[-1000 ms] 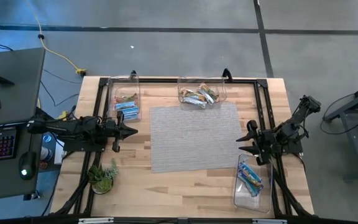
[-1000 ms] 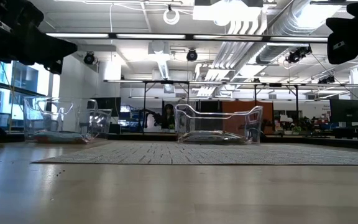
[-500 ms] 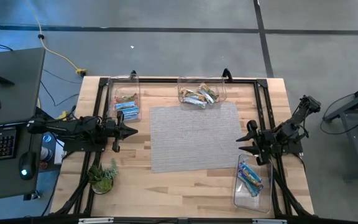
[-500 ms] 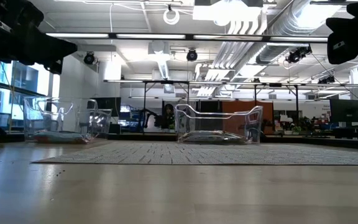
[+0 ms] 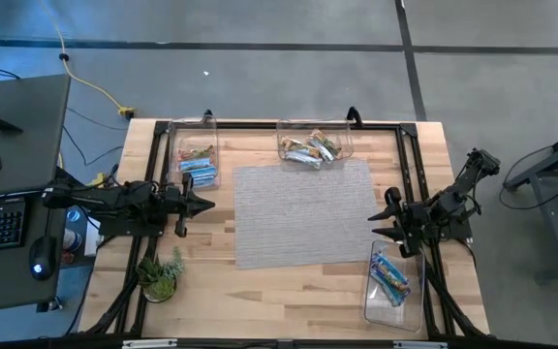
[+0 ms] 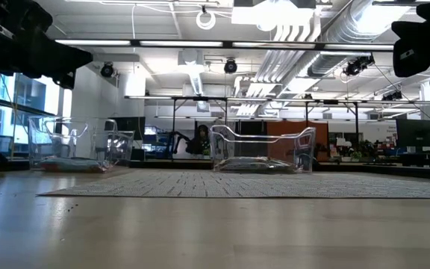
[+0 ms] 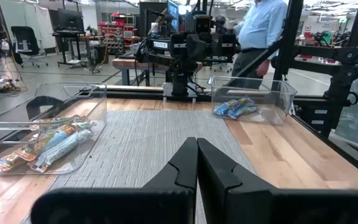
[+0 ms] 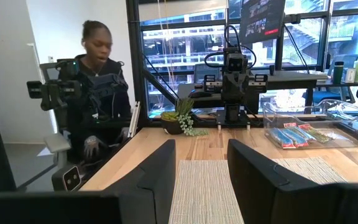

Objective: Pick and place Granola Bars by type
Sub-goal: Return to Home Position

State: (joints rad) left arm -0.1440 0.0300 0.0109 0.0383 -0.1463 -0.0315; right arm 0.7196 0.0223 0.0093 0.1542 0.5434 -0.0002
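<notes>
Sorting looked done: the granola bars (image 5: 313,151) lay in three clear bins (image 5: 209,124) at the bench (image 5: 298,291) edges, none on the grey mat (image 5: 303,213). The left tool (image 5: 206,204) was closed, the right tool (image 5: 374,225) open (both empty), each beside the mat. Homing seemed nearly complete; next called only for parking.

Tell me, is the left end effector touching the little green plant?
Apart. The high view shows a strip of bare table between the left end effector and the plant.
</notes>
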